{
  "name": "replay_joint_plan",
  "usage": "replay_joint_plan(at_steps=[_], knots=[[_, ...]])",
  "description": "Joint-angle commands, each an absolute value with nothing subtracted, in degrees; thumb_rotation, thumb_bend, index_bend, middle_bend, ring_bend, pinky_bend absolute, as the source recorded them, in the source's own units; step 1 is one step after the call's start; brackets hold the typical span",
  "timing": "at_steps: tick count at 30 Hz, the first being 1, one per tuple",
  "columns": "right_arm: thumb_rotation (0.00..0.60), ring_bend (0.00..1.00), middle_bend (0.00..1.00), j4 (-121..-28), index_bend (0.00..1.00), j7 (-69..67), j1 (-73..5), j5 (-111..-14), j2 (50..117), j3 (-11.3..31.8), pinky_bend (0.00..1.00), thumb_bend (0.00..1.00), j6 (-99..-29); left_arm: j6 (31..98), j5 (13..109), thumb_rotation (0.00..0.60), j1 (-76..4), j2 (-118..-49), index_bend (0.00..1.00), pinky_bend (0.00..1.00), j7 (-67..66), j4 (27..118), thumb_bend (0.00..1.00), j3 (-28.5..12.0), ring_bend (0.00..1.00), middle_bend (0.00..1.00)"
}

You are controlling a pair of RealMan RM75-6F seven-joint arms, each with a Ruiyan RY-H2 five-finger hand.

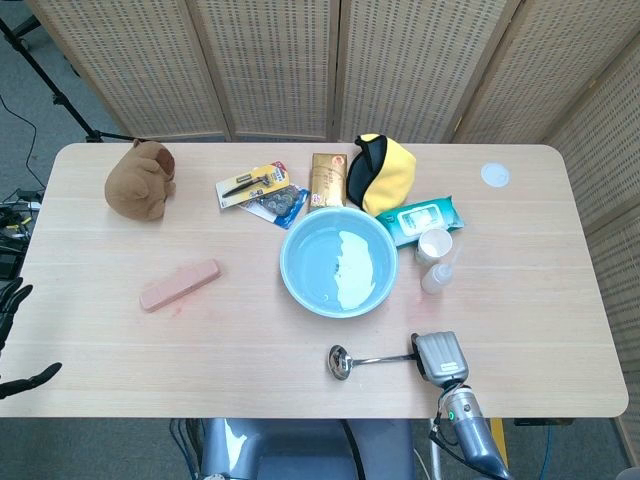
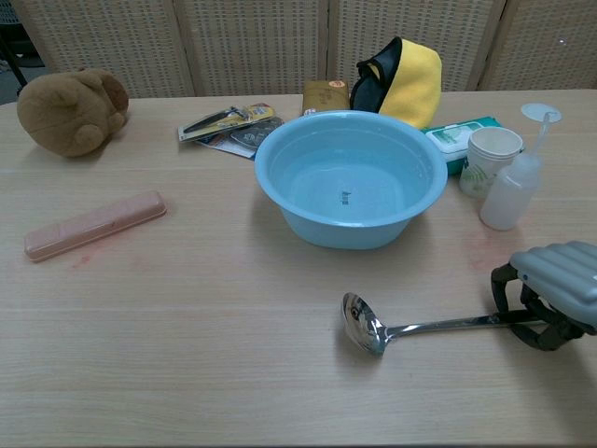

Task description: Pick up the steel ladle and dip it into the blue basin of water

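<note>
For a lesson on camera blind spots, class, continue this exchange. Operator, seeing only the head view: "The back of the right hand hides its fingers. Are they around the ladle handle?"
Observer: In the chest view the right hand has dark fingers curled around the handle end of the steel ladle; I cannot tell how firmly.
Operator: Is it lifted?
Observer: No, its bowl touches the table.
Operator: Anything tall nearby?
Observer: The squeeze bottle stands upright, thin nozzle up, right of the blue basin.
</note>
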State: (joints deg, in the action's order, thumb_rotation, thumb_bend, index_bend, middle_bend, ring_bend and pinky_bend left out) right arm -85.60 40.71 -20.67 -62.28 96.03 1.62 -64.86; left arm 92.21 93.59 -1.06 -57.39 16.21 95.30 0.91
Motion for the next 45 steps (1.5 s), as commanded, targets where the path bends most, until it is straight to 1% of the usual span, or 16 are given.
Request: replay_joint_plan(at_steps=[1,3,5,11,17,31,33,36,42,45], knots=[[0.600,0.90,0.88,-85.79,0.69,39.67,-20.66,-62.46,95.77,1.73,1.00,0.87,-64.84,92.15,93.62,0.600,-1.08,-57.39,0.00,0.00,16.18,95.31,0.02,0.93,0.00,0.00],[0.600,0.90,0.88,-86.38,0.72,38.12,-20.57,-62.77,95.31,2.03,1.00,0.96,-64.92,92.10,93.63,0.600,-1.10,-57.40,0.00,0.00,16.14,95.31,0.02,0.92,0.00,0.00],[0.600,0.90,0.89,-87.42,0.74,36.42,-20.59,-63.87,94.37,2.15,1.00,1.00,-65.08,92.09,93.59,0.600,-1.10,-57.37,0.00,0.00,16.21,95.31,0.02,0.90,0.00,0.00],[0.600,0.90,0.89,-90.31,0.75,32.85,-20.62,-66.73,91.69,1.87,1.00,1.00,-65.19,92.19,93.62,0.600,-1.06,-57.34,0.00,0.00,16.36,95.27,0.02,0.89,0.00,0.00],[0.600,0.91,0.89,-95.80,0.78,29.53,-20.63,-69.43,87.35,2.15,1.00,1.00,-65.97,92.23,93.85,0.600,-1.03,-57.39,0.00,0.00,16.18,95.32,0.02,1.00,0.00,0.00],[0.600,0.91,0.89,-107.88,0.78,30.79,-21.81,-70.26,81.44,4.73,1.00,1.00,-68.32,92.05,93.54,0.600,-1.11,-57.25,0.00,0.00,16.75,95.21,0.02,0.86,0.00,0.00],[0.600,0.91,0.89,-109.32,0.78,32.16,-22.56,-69.99,81.27,5.94,1.00,1.00,-68.78,92.08,93.63,0.600,-1.10,-57.24,0.00,0.00,16.78,95.19,0.02,0.88,0.00,0.00],[0.600,0.91,0.90,-110.35,0.78,35.28,-24.46,-67.99,82.08,8.84,1.00,1.00,-69.20,92.07,93.76,0.600,-1.11,-57.21,0.00,0.00,16.79,95.20,0.02,0.95,0.00,0.00],[0.600,0.91,0.90,-108.81,0.78,44.04,-30.86,-61.32,86.12,16.98,1.00,1.00,-70.31,91.78,93.34,0.600,-1.21,-57.09,0.00,0.00,17.37,95.23,0.02,0.84,0.00,0.00],[0.600,0.91,0.90,-106.12,0.78,48.08,-34.76,-58.11,88.54,20.85,1.00,1.00,-70.99,91.45,93.06,0.600,-1.39,-56.75,0.00,0.00,18.38,95.34,0.02,0.76,0.00,0.00]])
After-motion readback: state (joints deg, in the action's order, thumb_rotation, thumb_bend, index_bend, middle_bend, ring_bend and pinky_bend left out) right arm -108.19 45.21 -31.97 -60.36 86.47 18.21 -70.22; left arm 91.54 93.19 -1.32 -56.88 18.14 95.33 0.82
